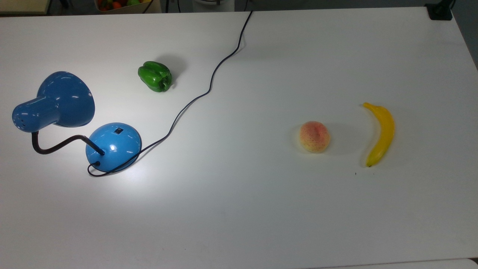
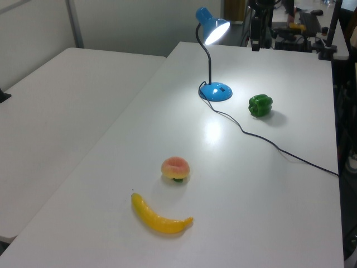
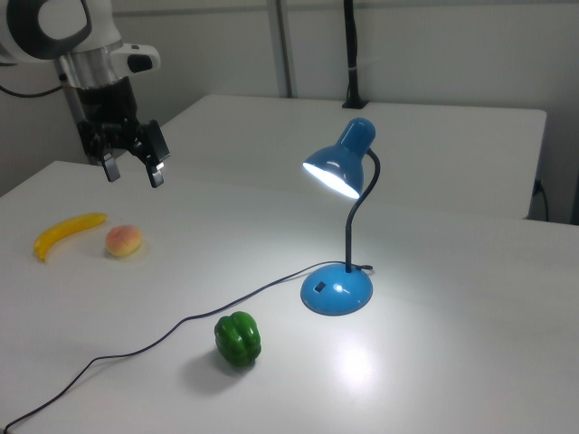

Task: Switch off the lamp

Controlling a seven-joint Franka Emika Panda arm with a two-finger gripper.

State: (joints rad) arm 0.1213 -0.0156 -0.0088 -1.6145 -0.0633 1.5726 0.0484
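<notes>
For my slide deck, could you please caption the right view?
Lit blue lamp on a white table, open gripper hovering above the peach and banana, green pepper in front.

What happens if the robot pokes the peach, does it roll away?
Probably a little. The peach looks round and sits loose on the smooth white table, so a poke could roll it. Its slightly squashed shape may stop it soon. Rolling toward the top view's right, it might bump the banana.

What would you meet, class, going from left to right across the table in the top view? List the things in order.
lamp → green pepper → peach → banana
</notes>
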